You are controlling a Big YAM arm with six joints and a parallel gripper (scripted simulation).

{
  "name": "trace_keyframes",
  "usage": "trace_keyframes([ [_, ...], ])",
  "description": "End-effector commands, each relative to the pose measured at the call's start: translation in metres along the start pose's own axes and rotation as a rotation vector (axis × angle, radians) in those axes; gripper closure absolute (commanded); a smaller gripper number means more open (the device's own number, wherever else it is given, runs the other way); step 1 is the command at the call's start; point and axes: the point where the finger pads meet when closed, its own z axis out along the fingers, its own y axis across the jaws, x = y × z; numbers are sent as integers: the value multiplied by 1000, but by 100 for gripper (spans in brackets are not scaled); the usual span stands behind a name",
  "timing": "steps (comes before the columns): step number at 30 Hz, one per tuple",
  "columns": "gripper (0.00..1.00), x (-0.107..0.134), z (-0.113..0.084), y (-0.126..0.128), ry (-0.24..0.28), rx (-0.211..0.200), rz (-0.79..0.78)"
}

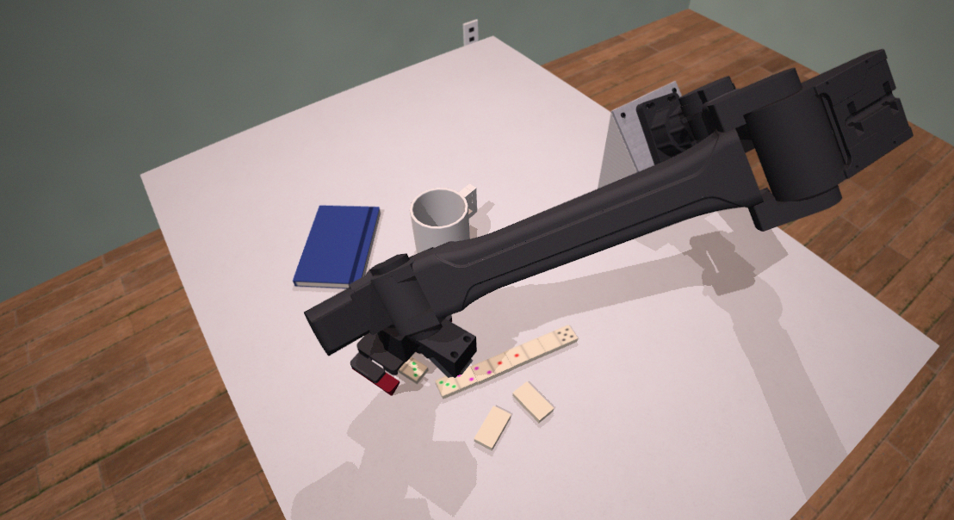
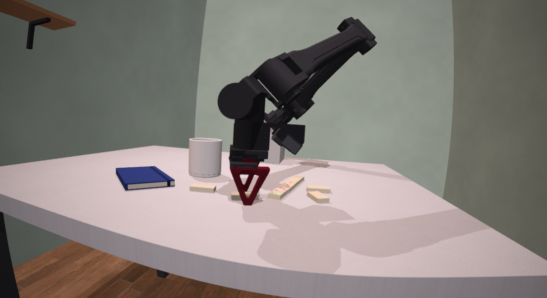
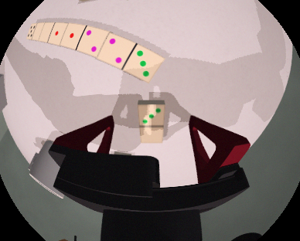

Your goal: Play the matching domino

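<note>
Wrist view: two fingers (image 1: 388,383) (image 2: 248,198) spread wide around one face-up domino (image 1: 413,369) (image 2: 236,196) (image 3: 151,116), apparently touching neither side.

The notebook (image 1: 336,245) (image 2: 144,177) lay left of the mug (image 1: 440,223) (image 2: 205,157); two face-down dominoes lay right of the domino line (image 2: 286,187) in the exterior view, all on the table (image 1: 219,202) (image 2: 95,231).

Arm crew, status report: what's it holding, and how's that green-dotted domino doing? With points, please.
End effector (image 1: 405,377) (image 3: 151,120) open, holding nothing. Cream rectangular domino with three green dots (image 1: 413,368) (image 3: 151,117) face up, short of the line. Nothing seen between them.
</note>
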Motion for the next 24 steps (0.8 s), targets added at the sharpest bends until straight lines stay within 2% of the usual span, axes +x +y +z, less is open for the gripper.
trace_keyframes([
  [1, 6, 1, 4, -1, 2, 0, 3],
  [6, 6, 1, 4, -1, 2, 0, 3],
  [7, 6, 1, -4, -3, 3, 8, -1],
  [23, 6, 1, 4, -1, 2, 0, 3],
  [24, 6, 1, -6, -3, 3, 8, -1],
])
